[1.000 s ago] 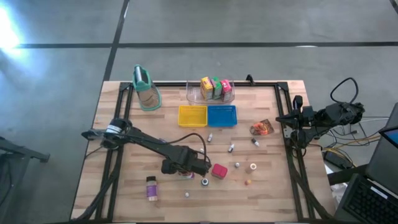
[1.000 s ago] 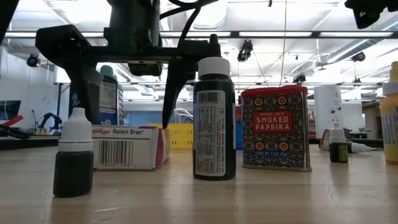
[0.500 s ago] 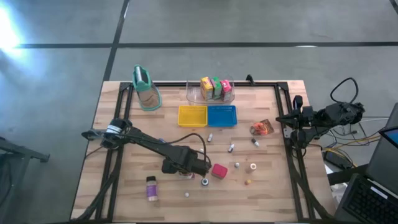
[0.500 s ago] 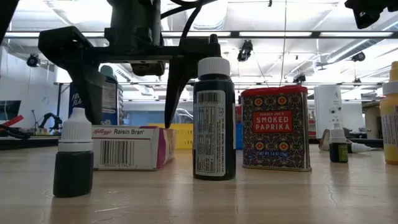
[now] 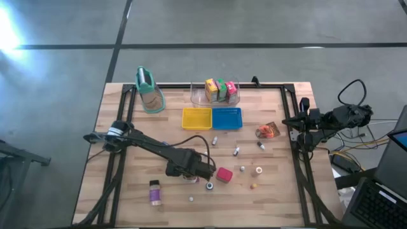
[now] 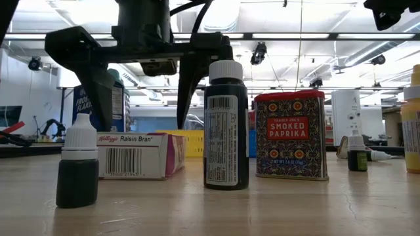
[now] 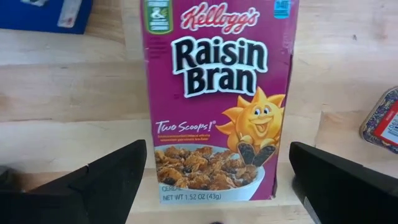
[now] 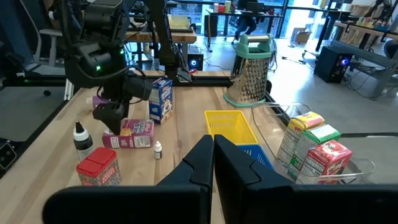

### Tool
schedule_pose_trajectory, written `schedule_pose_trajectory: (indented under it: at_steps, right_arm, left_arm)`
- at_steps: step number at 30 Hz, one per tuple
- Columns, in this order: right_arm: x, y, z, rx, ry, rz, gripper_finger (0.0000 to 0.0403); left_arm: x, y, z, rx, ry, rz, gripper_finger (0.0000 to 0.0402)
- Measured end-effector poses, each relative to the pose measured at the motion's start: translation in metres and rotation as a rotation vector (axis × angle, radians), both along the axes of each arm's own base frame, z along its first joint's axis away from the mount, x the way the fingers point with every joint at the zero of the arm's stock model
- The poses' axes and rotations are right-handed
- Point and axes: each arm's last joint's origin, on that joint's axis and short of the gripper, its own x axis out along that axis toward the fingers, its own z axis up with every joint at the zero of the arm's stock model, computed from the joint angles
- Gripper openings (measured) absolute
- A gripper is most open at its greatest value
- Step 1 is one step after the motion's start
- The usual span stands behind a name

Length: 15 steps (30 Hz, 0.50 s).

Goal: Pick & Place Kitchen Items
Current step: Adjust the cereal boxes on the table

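Note:
A magenta Raisin Bran carton (image 7: 217, 93) lies flat on the wooden table, face up; it also shows in the low view (image 6: 134, 155). My left gripper (image 5: 191, 173) hangs over it, pointing down and open. Its two fingers (image 7: 93, 186) stand on either side of the carton's lower end without touching it. In the low view the fingertips (image 6: 110, 124) hang just above the carton's top. A red paprika tin (image 5: 224, 175) stands just right of it. My right gripper (image 8: 212, 155) is shut and empty at the table's right edge (image 5: 305, 130).
A dark bottle (image 6: 226, 124) and a dropper bottle (image 6: 77, 164) stand near the carton. Several tiny bottles (image 5: 236, 151) are scattered mid-table. An orange pouch (image 5: 268, 131) lies right. Yellow (image 5: 196, 118) and blue (image 5: 227, 118) trays and a clear bin of cartons (image 5: 219, 91) lie farther back; a grater (image 5: 149, 90) stands far left.
My left gripper has shifted a little toward the table's right edge and risen slightly over the Raisin Bran carton, staying open. The carton has not moved.

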Motion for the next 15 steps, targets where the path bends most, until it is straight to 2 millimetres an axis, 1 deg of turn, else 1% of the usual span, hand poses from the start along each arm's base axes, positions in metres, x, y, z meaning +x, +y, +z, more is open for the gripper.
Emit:
schedule_pose_trajectory:
  at_steps: [9,15]
  right_arm:
    - [0.000,0.000,0.000,0.000,0.000,0.000,0.0008]
    - [0.000,0.000,0.000,0.000,0.000,0.000,0.0008]
  left_arm:
    - [0.000,0.000,-0.001,0.006,0.002,-0.009,0.0400]
    - [-0.001,0.000,-0.014,0.004,-0.011,-0.011,0.0400]
